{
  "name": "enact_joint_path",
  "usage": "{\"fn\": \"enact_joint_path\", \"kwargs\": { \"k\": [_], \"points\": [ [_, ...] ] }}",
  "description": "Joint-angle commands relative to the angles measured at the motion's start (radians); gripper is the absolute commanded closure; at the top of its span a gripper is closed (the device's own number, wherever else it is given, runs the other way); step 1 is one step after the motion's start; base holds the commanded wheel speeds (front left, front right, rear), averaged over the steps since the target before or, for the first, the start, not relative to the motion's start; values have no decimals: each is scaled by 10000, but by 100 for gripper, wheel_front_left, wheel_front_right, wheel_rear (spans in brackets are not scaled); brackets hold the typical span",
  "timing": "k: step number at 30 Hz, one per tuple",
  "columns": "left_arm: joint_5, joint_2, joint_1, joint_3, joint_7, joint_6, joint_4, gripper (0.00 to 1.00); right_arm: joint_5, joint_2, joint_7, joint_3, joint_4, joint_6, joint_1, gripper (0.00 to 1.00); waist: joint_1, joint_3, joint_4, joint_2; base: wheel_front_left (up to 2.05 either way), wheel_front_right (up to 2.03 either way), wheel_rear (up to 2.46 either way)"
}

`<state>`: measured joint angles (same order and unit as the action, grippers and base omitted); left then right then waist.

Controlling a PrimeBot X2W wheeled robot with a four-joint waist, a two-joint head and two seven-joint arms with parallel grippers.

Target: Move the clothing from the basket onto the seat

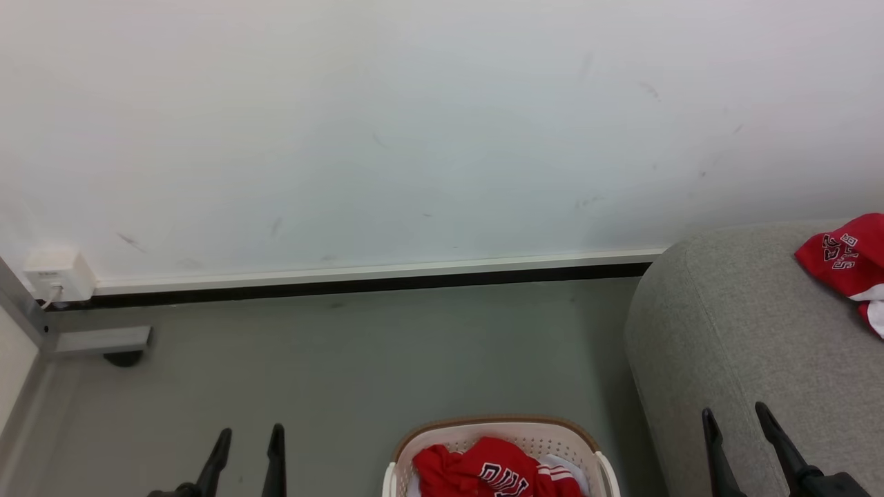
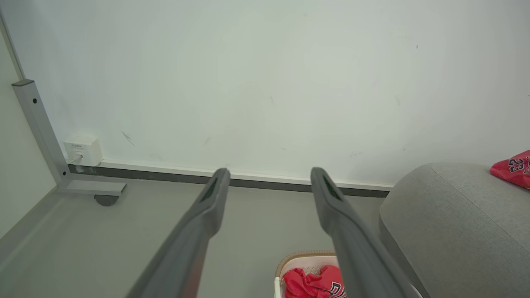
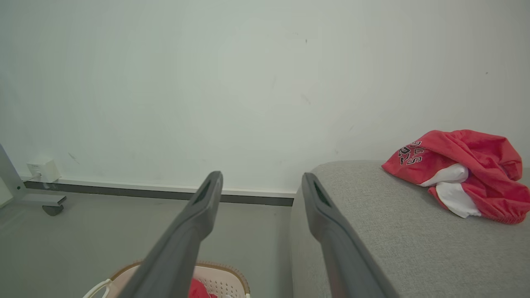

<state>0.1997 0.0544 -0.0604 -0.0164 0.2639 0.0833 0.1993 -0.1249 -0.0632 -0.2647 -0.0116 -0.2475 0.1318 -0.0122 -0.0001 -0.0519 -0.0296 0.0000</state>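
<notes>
Both hands are open and empty: the left hand (image 1: 251, 430) hangs left of the basket (image 1: 497, 422), the right hand (image 1: 733, 409) to its right, seen against the grey sofa (image 1: 732, 324). A red jersey (image 1: 476, 469) lies crumpled inside the basket. Another red garment (image 1: 846, 255) lies on the sofa, far right of the basket.

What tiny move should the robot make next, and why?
Probably lower the right claw onto the red jersey in the basket: it and the left claw are open and empty, and the sofa stands on that side.
</notes>
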Motion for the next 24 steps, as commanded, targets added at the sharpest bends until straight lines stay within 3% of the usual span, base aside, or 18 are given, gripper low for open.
{"fn": "enact_joint_path", "kwargs": {
  "k": [1, 10, 16, 24],
  "points": [
    [-88, 13, -65, 36, 9, 40, -13, 0, -107, -1, 5, -13, -37, -22, -47, 0, 1, 8, -25, 0, 0, 0, 0],
    [-204, -22, 212, -30, 7, 147, 113, 0, -224, -146, 5, -98, 11, -22, 365, 0, 1, 436, -725, 0, 0, 0, 0],
    [-82, -23, 645, -472, 9, 145, 431, 0, -281, -298, 5, -175, 149, -22, 575, 0, 1, 896, -1744, 0, 0, 0, 0],
    [-776, 91, 1899, -961, 7, 192, 1609, 0, -463, -198, 7, -221, 622, -22, 1077, 0, 1, 2103, -3344, 0, 0, 0, 0]
  ]
}}
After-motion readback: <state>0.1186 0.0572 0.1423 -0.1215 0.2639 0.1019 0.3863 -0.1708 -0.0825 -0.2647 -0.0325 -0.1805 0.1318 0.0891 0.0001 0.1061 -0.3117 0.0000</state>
